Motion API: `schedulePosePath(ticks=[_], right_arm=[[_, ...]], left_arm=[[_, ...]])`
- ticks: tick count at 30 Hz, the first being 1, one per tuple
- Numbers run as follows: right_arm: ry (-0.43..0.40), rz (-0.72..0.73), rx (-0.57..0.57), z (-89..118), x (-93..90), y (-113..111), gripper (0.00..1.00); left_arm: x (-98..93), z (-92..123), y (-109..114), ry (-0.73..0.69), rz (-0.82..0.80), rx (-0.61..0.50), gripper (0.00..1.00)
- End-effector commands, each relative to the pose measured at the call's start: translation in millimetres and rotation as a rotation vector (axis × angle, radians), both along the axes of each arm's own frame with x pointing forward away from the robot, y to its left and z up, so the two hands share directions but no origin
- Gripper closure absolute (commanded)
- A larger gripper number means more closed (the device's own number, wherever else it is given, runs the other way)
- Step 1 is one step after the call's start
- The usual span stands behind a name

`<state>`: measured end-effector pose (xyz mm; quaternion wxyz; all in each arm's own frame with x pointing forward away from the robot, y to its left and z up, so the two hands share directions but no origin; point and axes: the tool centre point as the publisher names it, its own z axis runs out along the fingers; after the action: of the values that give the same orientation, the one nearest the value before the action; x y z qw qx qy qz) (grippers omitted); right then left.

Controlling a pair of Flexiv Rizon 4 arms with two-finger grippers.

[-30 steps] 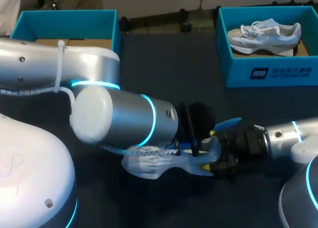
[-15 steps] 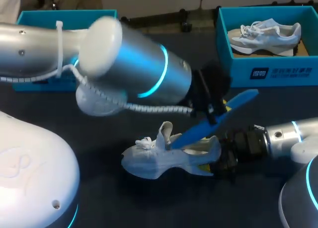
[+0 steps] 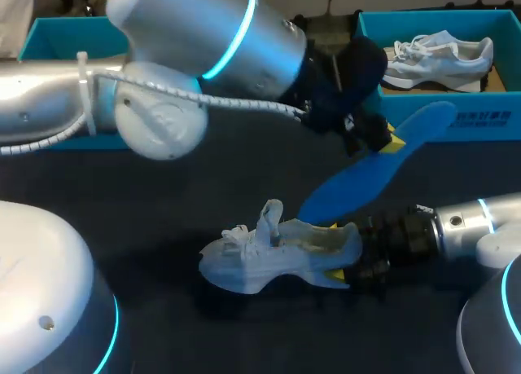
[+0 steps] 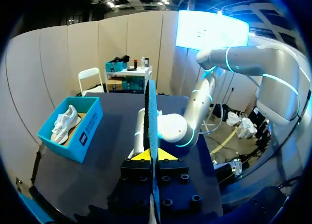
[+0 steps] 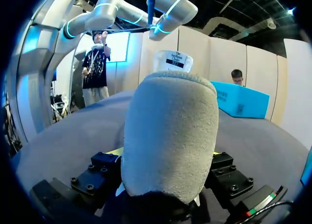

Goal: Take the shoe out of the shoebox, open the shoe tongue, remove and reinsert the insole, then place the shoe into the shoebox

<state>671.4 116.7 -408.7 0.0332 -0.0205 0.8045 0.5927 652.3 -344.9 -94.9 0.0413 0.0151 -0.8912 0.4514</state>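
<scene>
Insole pinched in left pincer: edge-on from its wrist, broadside overhead; right pincer clamps shoe.

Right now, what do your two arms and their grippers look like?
The left arm and right arm are smooth silver-grey cylinders with glowing cyan rings at the joints. A white coiled cable runs along the left one, fastened by a white zip tie. The left gripper and right gripper are black, blocky, bolted bodies with yellow-tipped fingers.
</scene>
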Motion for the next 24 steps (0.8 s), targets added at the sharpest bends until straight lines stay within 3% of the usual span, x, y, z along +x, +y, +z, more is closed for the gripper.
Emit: schedulePosePath(ticks=[1, 5, 21, 24], right_arm=[[0.001, 0.001, -0.006, -0.5, -0.6, 1.0, 1.00], [0.001, 0.001, -0.006, -0.5, -0.6, 1.0, 1.00], [0.001, 0.001, -0.006, -0.5, -0.6, 1.0, 1.00], [0.001, 0.001, -0.006, -0.5, -0.6, 1.0, 1.00]], left_arm=[[-20.1, 47.6, 40.5, -0.005, -0.088, -0.090, 1.00], [-33.8, 82.7, 51.7, -0.018, -0.112, -0.135, 1.00], [-33.8, 82.7, 51.7, -0.018, -0.112, -0.135, 1.00], [-34.5, 96.5, 60.6, 0.020, -0.086, -0.202, 1.00]])
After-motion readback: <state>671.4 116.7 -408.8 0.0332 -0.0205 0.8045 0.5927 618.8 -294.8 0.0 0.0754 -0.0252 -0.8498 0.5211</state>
